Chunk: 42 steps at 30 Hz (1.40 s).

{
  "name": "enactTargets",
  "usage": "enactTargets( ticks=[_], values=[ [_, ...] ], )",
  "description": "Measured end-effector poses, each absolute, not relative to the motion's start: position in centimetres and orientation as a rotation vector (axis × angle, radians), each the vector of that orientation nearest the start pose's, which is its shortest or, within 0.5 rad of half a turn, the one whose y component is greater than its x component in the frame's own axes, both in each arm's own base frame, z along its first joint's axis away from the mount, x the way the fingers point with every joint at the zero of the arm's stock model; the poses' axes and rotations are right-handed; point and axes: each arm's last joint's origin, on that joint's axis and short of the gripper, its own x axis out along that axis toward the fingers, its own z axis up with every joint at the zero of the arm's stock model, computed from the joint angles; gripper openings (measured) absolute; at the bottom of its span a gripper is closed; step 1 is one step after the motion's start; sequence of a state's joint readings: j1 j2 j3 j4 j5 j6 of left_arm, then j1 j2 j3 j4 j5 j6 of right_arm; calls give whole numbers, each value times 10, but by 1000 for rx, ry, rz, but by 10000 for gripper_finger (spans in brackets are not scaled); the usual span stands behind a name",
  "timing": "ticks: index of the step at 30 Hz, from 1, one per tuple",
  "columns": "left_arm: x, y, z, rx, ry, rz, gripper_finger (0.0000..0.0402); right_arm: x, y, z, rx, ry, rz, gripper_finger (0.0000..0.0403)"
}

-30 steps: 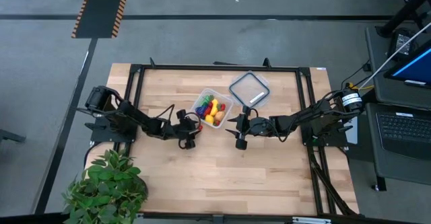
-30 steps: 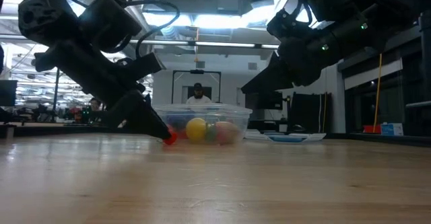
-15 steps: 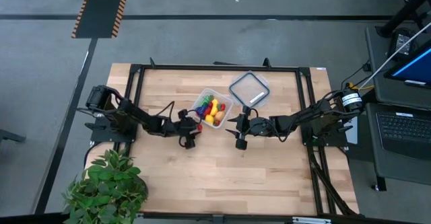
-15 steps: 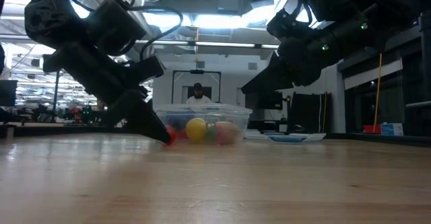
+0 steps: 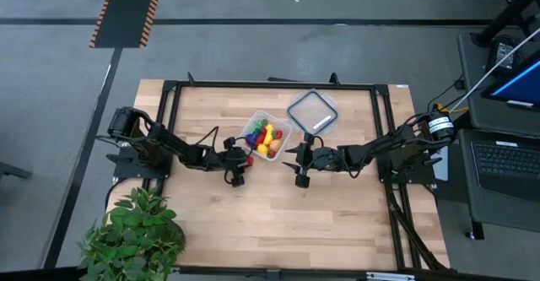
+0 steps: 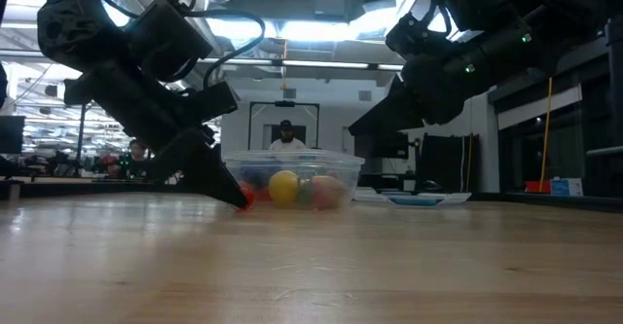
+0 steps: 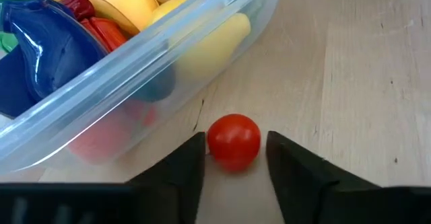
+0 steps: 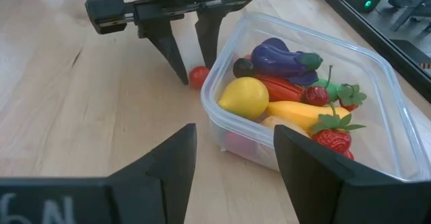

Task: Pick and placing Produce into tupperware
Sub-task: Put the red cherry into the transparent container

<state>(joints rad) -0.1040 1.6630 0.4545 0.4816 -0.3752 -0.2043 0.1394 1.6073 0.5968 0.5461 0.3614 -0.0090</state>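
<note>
Narrowing since a moment ago, left gripper brackets a red cherry tomato beside the tupperware, not yet clamped; right gripper hovers open

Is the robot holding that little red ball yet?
Not clearly: the left gripper has a finger on each side of the red tomato, closing. The right gripper holds nothing.

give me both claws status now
left claw: open around the red tomato, not yet gripping
right claw: open, empty, beside the tupperware
</note>
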Motion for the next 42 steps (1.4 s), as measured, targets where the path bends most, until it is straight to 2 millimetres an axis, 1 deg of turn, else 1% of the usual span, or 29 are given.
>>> enactTargets(
  ticks=[5,9,10,23,33,37,42],
  values=[
    [258,-16,96,-25,677,330,82,294,31,149,-124,451,-216,200],
    [258,-16,96,-28,675,328,14,294,31,149,-124,451,-216,200],
    [258,-17,96,-26,674,325,7,294,31,149,-124,452,-216,200],
    [258,-18,96,-44,679,278,2,293,31,148,-124,463,-216,200],
    [258,-18,96,-45,680,276,26,293,31,148,-125,465,-216,200],
    [258,-18,96,-45,680,277,33,293,31,147,-94,470,-223,200],
    [258,-18,96,-45,679,278,38,291,33,143,-37,516,-134,200]
  ],
)
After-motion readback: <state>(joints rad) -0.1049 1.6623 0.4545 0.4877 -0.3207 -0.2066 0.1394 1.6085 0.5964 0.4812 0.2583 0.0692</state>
